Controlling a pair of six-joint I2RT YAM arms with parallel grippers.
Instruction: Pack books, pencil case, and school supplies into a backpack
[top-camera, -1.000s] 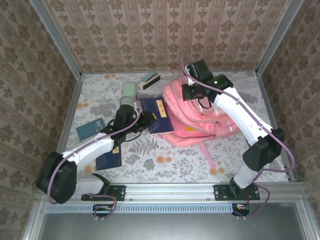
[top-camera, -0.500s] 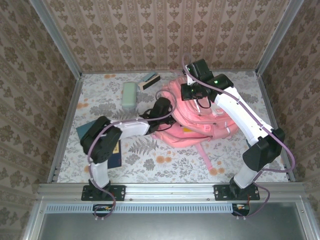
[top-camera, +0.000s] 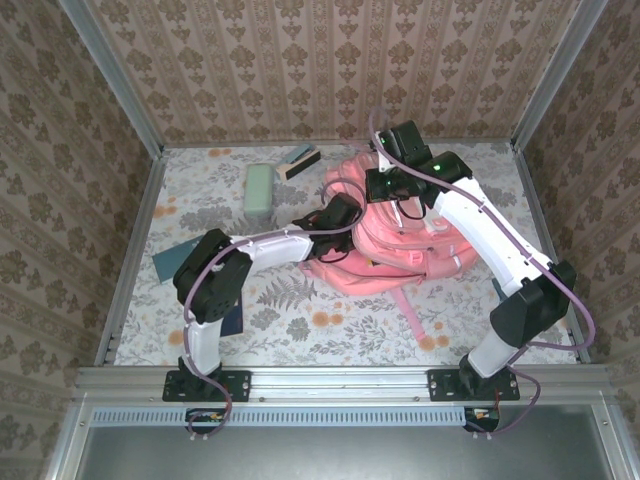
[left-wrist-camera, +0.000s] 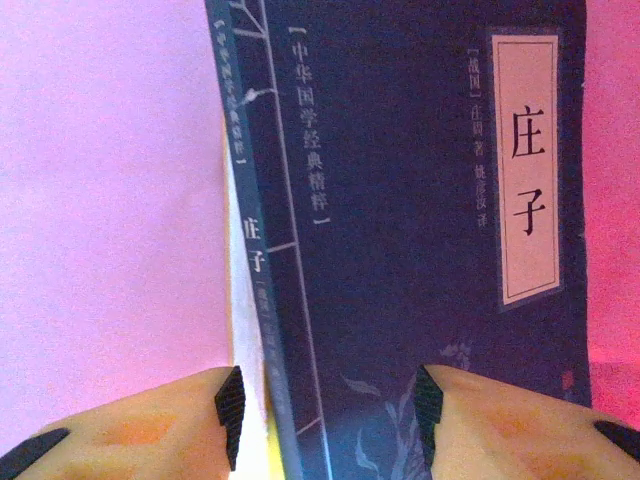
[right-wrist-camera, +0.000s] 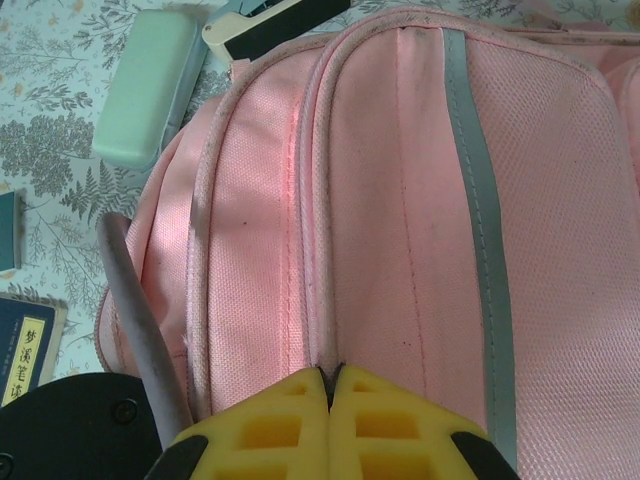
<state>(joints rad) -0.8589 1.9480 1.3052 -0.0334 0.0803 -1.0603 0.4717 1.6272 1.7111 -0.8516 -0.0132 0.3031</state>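
And there's the change! A second ago the left arm had the navy book up in the air at the backpack's 9 o'clock; now it has driven into the mouth of the backpack (top-camera: 430, 245), the big pink bag lying from centre towards 3 o'clock on the table (top-camera: 330, 320).

In the left wrist view the navy book (left-wrist-camera: 400, 200) sits with pink fabric on both sides, so it is inside. A pale yellow sliver beside its spine, I can't tell what. The left gripper (left-wrist-camera: 327, 405) has parted its jaws, which stand clear either side of the spine, so I judge the book released. That looks like one book packed.

The right gripper (right-wrist-camera: 330, 385) is clenched tight at the bag's 12 o'clock edge, apparently pinching a seam to hold it.

Still out: the second navy book (right-wrist-camera: 25, 345) at 8 o'clock, the pencil case (top-camera: 260, 188) at 11, the teal booklet (top-camera: 178, 258) at 9, and the stapler-like block (top-camera: 302, 160) near 12.
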